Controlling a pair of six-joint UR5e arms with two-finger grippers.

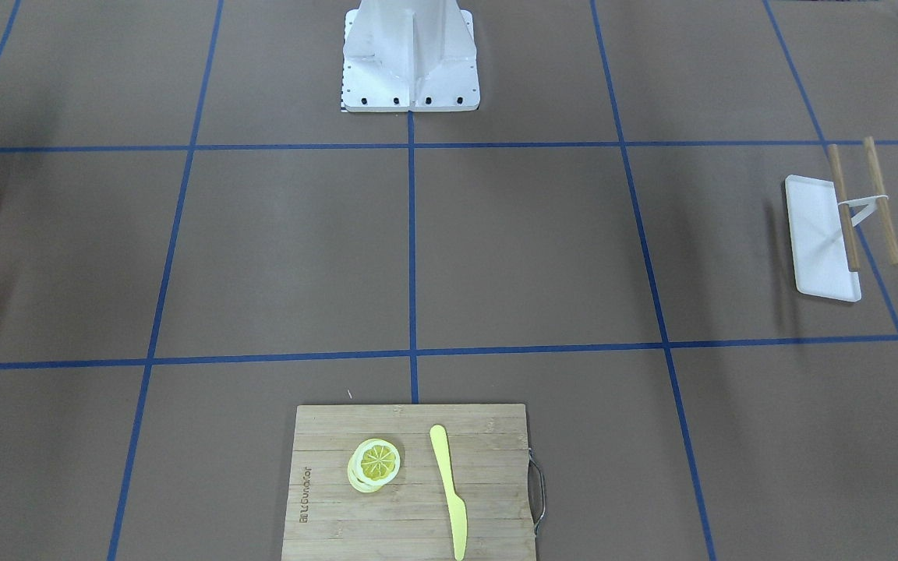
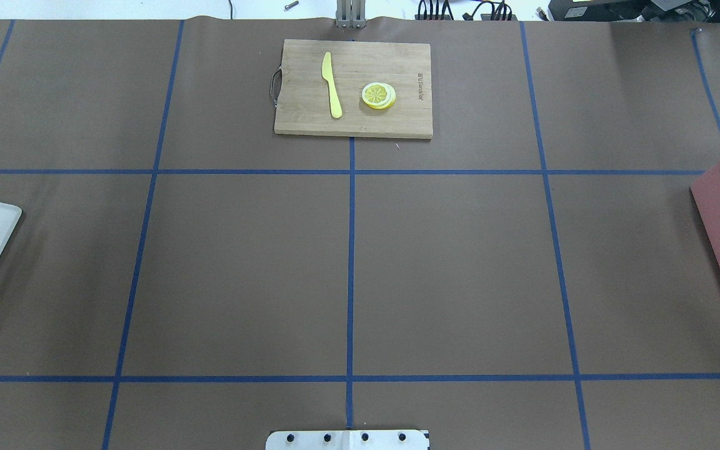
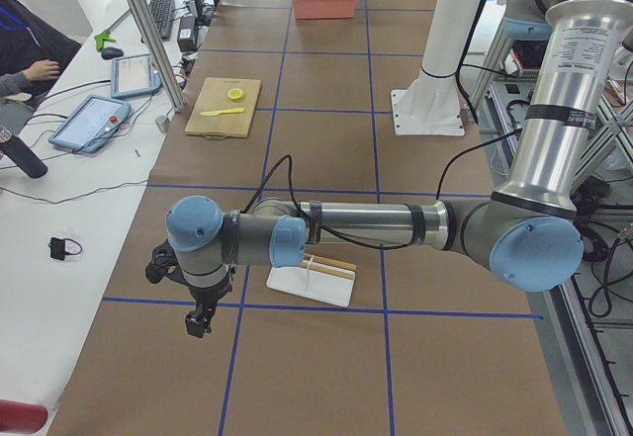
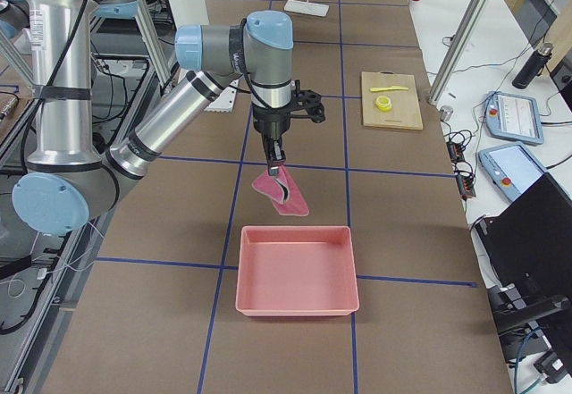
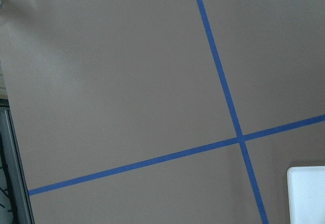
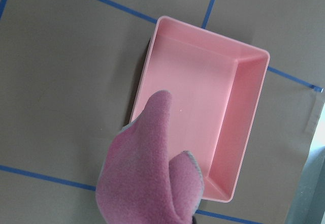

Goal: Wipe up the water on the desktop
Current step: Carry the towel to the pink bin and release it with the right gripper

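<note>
1. My right gripper (image 4: 275, 155) is pinching a pink cloth (image 4: 282, 190) by its top, so it's clamped on that. The cloth is dangling in the air, not touching the bench (image 2: 447, 262).
2. The cloth is hanging right by one edge of the pink bin (image 4: 298, 269), which is sitting at my right end of the bench.
3. The bench is the big brown surface with blue tape lines splitting it into rectangles, and it's stretching out under both my arms.
4. My left gripper (image 3: 198, 322) is pointing down over the left end, near a white tray (image 3: 297, 283). Only a side camera is catching it, so I can't tell if it's released or clenched.
5. A bamboo cutting board (image 2: 354, 119) is lying at the far middle edge, carrying lemon slices (image 2: 379, 95) and a yellow knife (image 2: 331, 84), which are lying side by side and not touching.
</note>
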